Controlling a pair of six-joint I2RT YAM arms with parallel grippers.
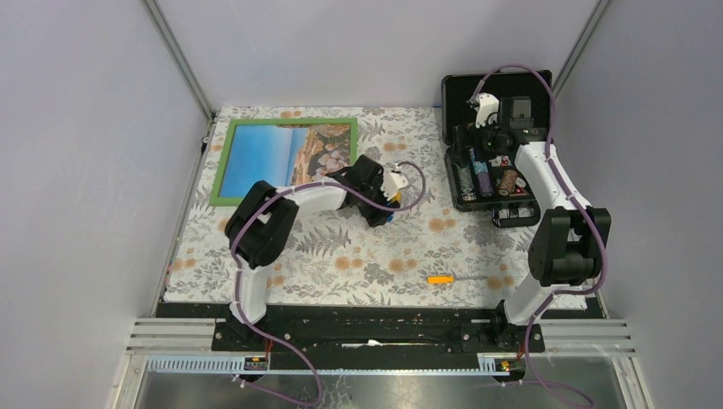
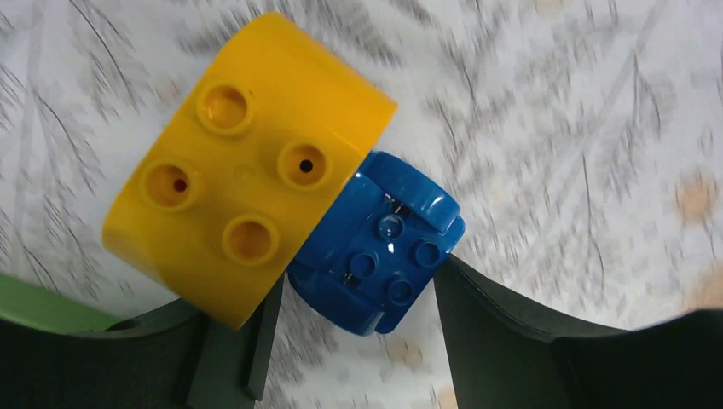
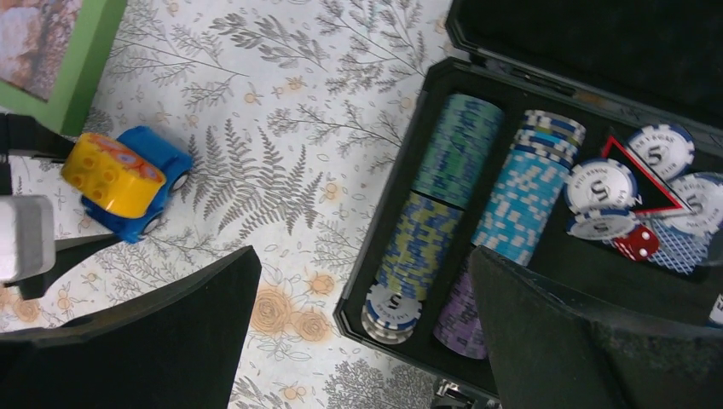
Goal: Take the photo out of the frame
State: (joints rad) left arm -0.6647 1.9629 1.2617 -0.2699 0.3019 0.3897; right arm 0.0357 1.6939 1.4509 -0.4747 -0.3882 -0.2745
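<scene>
The frame (image 1: 223, 162) lies flat at the table's back left, green border up, with the seaside photo (image 1: 281, 153) inside it. Its near right corner shows in the right wrist view (image 3: 81, 68) with a bit of photo (image 3: 34, 43), and as a green strip in the left wrist view (image 2: 43, 307). My left gripper (image 1: 385, 204) is just right of the frame, its fingers part open around a blue toy car (image 2: 375, 247) carrying a yellow block (image 2: 247, 162). My right gripper (image 1: 488, 135) hangs open and empty over the black case.
An open black case (image 1: 452, 183) of poker chips (image 3: 460, 145) stands at the back right. An orange screwdriver (image 1: 443, 279) lies near the front edge. The toy car also shows in the right wrist view (image 3: 162, 158).
</scene>
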